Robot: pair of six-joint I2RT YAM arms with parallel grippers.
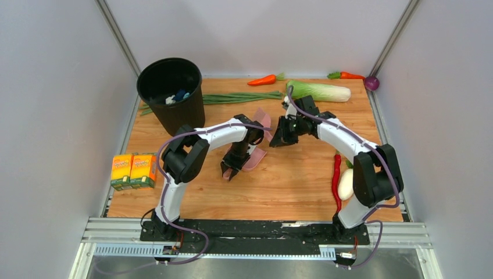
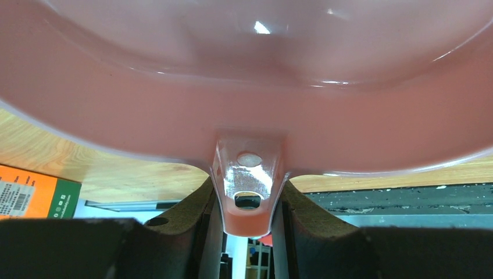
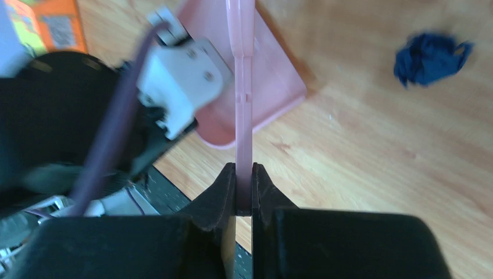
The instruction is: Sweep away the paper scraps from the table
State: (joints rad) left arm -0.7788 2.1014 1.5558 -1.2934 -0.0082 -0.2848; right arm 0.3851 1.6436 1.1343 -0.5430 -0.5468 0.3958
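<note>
Left jaws clamped on pink dustpan handle [image 2: 249, 192]; right jaws clamped on pink brush handle [image 3: 244, 116], paper scrap [image 3: 431, 58] ahead-right on desk [image 3: 360, 163].

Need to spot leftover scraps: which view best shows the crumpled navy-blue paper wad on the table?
Right wrist view: the crumpled navy-blue paper wad lies unobstructed on the light wood-grain table. The top external and left wrist views do not show it.

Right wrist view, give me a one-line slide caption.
Right gripper clamped on a pink handle, pink dustpan beyond, one navy paper scrap on the table.
</note>
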